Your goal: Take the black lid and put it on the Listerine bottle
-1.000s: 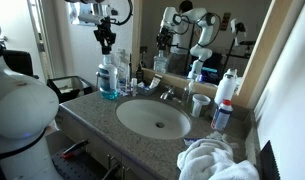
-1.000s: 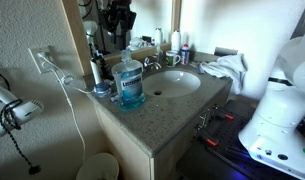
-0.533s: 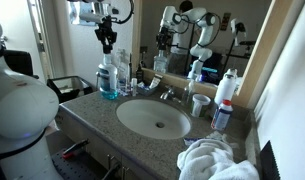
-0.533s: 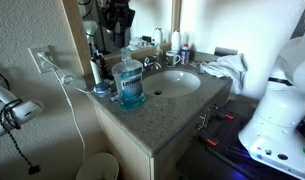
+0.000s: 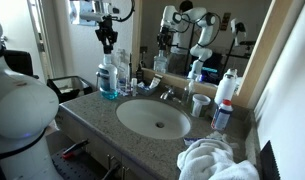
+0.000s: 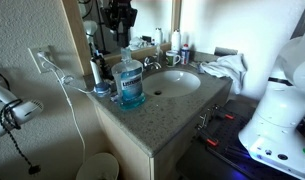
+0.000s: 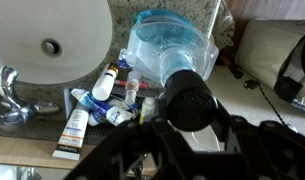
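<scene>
The Listerine bottle [image 5: 109, 81] [image 6: 130, 83], broad and clear with blue liquid, stands on the counter's end beside the sink. In the wrist view it lies straight below, neck up [image 7: 170, 48]. My gripper [image 5: 107, 42] [image 6: 117, 22] hangs above the bottle and is shut on the black lid [image 7: 191, 101], a round black cap held between the fingers just over the neck. In both exterior views the lid itself shows as a small dark piece between the fingers.
A white sink basin [image 5: 152, 118] sits mid-counter with a faucet [image 5: 170, 94] behind it. Tubes and small bottles [image 7: 97, 100] lie by the wall. A white bottle with red cap [image 5: 227, 88], a cup [image 5: 199, 104] and a white towel [image 5: 212, 160] stand further along.
</scene>
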Available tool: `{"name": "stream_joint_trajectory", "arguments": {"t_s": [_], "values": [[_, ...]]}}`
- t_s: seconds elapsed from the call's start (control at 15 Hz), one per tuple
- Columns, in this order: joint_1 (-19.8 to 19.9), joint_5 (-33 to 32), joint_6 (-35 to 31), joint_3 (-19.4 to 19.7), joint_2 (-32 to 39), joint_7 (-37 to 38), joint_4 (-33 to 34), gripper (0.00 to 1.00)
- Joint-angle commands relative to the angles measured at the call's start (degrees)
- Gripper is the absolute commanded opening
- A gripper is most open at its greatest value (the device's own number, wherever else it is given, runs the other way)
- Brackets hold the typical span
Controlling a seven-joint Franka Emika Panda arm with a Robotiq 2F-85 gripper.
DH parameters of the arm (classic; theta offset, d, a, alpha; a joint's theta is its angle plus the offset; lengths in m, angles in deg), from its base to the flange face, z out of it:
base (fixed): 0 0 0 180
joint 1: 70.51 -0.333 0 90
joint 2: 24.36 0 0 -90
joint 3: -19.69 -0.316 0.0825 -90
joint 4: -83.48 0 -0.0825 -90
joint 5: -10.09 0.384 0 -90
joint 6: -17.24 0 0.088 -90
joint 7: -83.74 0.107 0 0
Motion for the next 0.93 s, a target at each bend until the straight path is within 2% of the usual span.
{"name": "stream_joint_trajectory", "arguments": {"t_s": [0.0,0.87], "values": [[-0.1,-0.8,1.6,0.3,0.6,-0.7,1.0,0.20],[0.0,-0.7,4.7,0.4,1.1,-0.6,1.3,0.20]]}}
